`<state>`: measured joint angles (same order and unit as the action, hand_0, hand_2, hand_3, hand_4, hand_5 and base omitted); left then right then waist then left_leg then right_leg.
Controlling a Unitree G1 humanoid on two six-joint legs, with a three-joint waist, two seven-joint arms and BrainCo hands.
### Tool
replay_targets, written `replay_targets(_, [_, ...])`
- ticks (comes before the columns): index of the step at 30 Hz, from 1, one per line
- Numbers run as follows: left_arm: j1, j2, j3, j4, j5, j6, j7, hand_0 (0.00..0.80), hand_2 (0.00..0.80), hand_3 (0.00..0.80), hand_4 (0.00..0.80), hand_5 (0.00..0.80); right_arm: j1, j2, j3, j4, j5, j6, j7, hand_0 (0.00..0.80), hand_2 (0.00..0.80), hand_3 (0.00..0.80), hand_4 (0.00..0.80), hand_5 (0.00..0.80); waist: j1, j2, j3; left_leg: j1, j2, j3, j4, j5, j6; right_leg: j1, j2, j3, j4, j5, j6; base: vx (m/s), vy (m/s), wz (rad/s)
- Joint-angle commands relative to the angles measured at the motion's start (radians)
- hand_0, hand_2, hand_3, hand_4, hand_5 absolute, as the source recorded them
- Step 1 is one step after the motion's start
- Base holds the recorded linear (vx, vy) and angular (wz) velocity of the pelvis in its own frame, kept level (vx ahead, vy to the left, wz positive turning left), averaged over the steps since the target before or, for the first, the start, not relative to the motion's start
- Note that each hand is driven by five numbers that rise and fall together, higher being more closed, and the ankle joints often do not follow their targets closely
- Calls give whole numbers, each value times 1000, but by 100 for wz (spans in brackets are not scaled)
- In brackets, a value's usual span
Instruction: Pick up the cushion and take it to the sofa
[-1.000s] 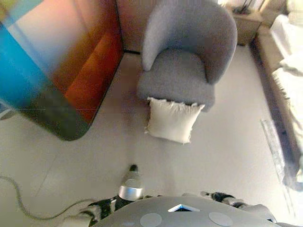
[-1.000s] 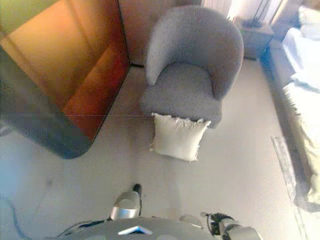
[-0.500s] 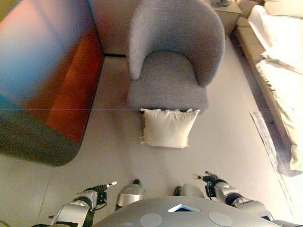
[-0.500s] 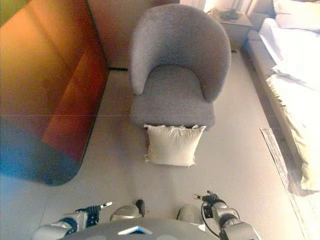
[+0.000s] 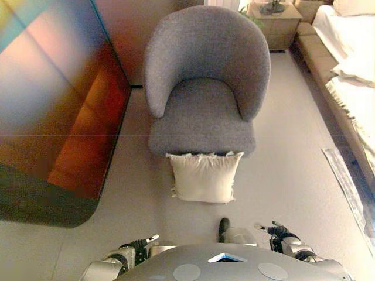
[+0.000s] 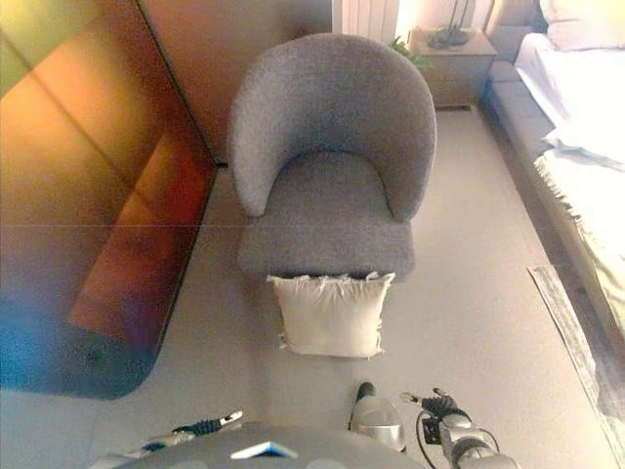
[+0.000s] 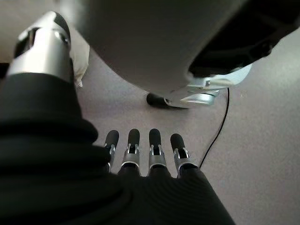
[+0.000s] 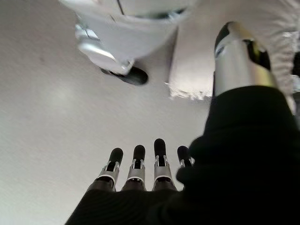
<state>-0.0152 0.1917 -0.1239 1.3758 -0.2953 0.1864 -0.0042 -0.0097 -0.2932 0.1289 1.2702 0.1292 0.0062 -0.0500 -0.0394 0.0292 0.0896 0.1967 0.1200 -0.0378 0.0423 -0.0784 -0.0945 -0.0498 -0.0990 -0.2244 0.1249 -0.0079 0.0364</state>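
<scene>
Fingers on both hands hang straight and relaxed, holding nothing: left hand (image 7: pixel 140 154), right hand (image 8: pixel 140 164). You're at the approach step. Ahead of the fingertips the cream cushion (image 5: pixel 203 177) stands on the floor, leaning against the front of the grey armchair (image 5: pixel 205 88). Next you'd need to reach forward and down with both hands to its sides

a home bedroom, grey armchair (image 5: pixel 206 96), bed with white bedding (image 5: pixel 351 64), bedside table (image 5: pixel 274 23)
</scene>
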Motion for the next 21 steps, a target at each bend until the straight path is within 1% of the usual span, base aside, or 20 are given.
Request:
replay_targets(1, [4,47,20,13,36,-27,-12,0,0,0,0,0,-31,20,31,23,7,9,9,0,0,0,0,0,19,-73,-12,18,-65,-31,181,-21,32,-84,-60,59,-54,111,46,273,-247,38])
replay_targets(3, [3,40,14,4,16,-45,-15,0,0,0,0,0,-42,11,36,19,-8,19,15,0,0,0,0,0,34,-79,-10,-27,-69,-29,294,21,20,-46,-56,42,-67,89,24,263,-247,18])
replay_targets(4, [0,34,12,-1,9,-51,-14,0,0,0,0,0,-49,5,40,19,-11,26,12,0,0,0,0,0,41,-88,-7,-58,-79,-18,382,36,20,-30,-61,32,-66,73,9,177,-173,0])
replay_targets(5, [0,33,11,-1,7,-52,-14,0,0,0,0,0,-49,5,40,19,-12,27,13,0,0,0,0,0,40,-87,-7,-65,-79,-19,394,34,20,-30,-60,30,-64,71,7,192,-194,-4])
replay_targets(6, [-1,28,8,-7,0,-54,-13,0,0,0,0,0,-55,-1,43,20,-3,31,6,0,0,0,0,0,53,-98,3,-124,-90,0,496,43,21,-6,-68,20,-60,54,-8,150,-142,0])
replay_targets(7, [-3,26,7,-11,-2,-50,-11,0,0,0,0,0,-58,-3,43,21,1,32,3,0,0,0,0,0,59,-99,7,-153,-89,3,526,45,23,4,-68,16,-57,47,-13,243,-199,6])
replay_targets(8, [-6,25,6,-15,5,-49,-10,0,0,0,0,0,-66,-8,43,15,20,42,0,0,0,0,0,0,79,-105,22,-225,-95,21,530,43,32,33,-71,10,-58,29,-15,207,-121,7])
replay_targets(9, [-7,25,5,-15,9,-51,-11,0,0,0,0,0,-72,-10,44,11,27,46,0,0,0,0,0,0,93,-100,32,-255,-102,29,510,33,37,52,-66,9,-61,18,-12,234,-88,24])
replay_targets(10, [-6,27,7,-15,14,-54,-13,0,0,0,0,0,-80,-12,43,10,26,51,7,0,0,0,0,0,106,-92,43,-276,-102,48,460,39,38,75,-56,11,-66,5,-7,206,-7,16])
replay_targets(12, [0,31,14,-16,28,-56,-26,0,0,0,0,0,-95,-13,47,16,29,56,8,0,0,0,0,0,122,-71,60,-294,-69,98,329,91,23,117,-33,18,-88,-14,1,223,69,6])
replay_targets(13, [2,31,16,-16,31,-58,-30,0,0,0,0,0,-100,-13,48,19,36,60,4,0,0,0,0,0,129,-59,66,-306,-55,109,259,122,14,134,-23,24,-100,-20,4,264,129,2])
replay_targets(14, [5,30,19,-16,36,-59,-30,0,0,0,0,0,-101,-12,49,24,42,62,-1,0,0,0,0,0,140,-45,69,-315,-45,104,181,155,1,155,-11,35,-115,-27,9,297,138,5])
replay_targets(16, [12,28,22,-16,36,-69,-18,0,0,0,0,0,-95,-12,46,33,48,59,-4,0,0,0,0,0,156,-29,74,-326,-29,79,100,212,-20,195,1,58,-141,-39,13,318,135,-1])
replay_targets(18, [16,25,28,-20,12,-76,2,0,0,0,0,0,-90,-14,41,39,46,48,-9,0,0,0,0,0,161,-26,76,-326,-24,74,76,225,-25,216,0,69,-155,-44,13,266,126,-20])
replay_targets(20, [15,20,36,-27,-5,-89,18,0,0,0,0,0,-89,-13,37,42,52,35,-33,0,0,0,0,0,157,-28,76,-319,-28,73,79,197,-16,220,-16,77,-157,-48,17,213,128,-32])
replay_targets(21, [9,19,37,-31,-12,-100,24,0,0,0,0,0,-96,-14,35,40,55,34,-45,0,0,0,0,0,153,-28,77,-316,-31,80,80,174,-11,209,-25,80,-148,-49,22,93,130,-33])
